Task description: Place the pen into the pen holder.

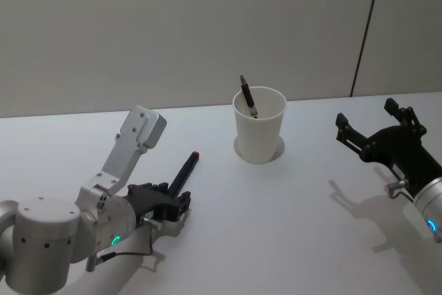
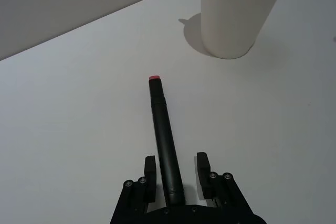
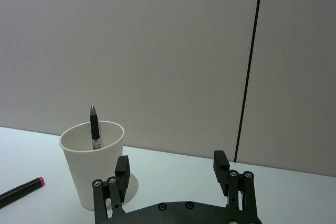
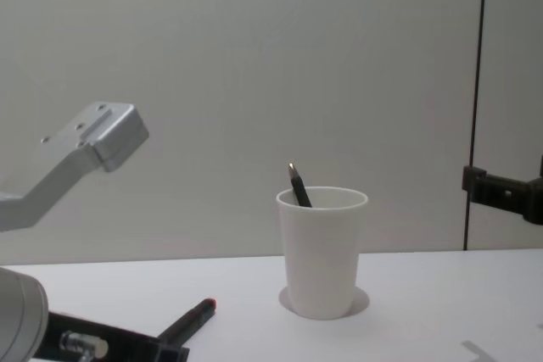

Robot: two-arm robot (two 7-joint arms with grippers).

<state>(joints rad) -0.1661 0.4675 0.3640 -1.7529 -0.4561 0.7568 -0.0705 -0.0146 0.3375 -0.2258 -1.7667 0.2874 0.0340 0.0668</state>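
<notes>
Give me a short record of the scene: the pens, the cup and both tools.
black pen: red end, lying on the table, left of the cup
cup: white, upright, second pen leaning inside
left tool: open, fingers either side of the black pen
right tool: open, empty, right of the cup

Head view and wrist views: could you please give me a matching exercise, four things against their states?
Things:
1. red-tipped pen
2. cup
3. left gripper
4. right gripper

States:
A. open, nothing between its fingers
B. lying on the table
C. upright, second pen inside
D. open, fingers either side of the red-tipped pen

Pairs: 1-B, 2-C, 3-D, 4-A
</notes>
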